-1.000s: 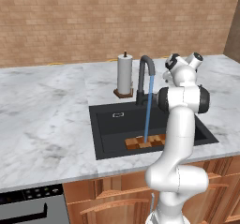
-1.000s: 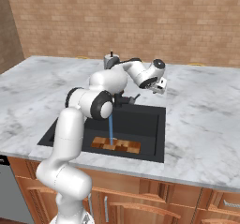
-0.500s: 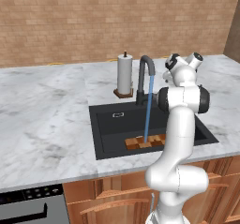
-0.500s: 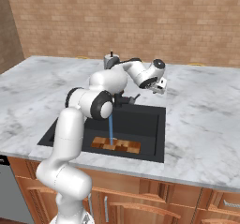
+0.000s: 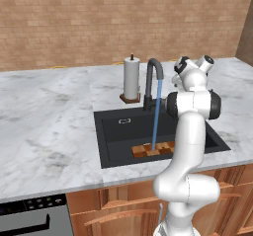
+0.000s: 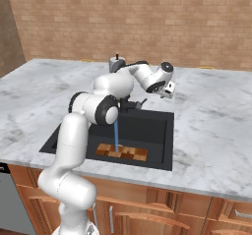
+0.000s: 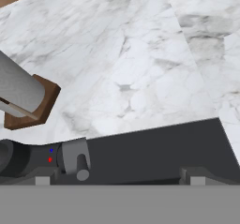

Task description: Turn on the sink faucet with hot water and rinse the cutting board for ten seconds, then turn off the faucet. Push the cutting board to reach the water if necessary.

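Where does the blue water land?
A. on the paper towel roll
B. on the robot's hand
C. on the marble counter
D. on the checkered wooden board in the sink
D. The water falls straight from the sink faucet onto the cutting board, which lies at the front of the black sink; the right base view shows the same.
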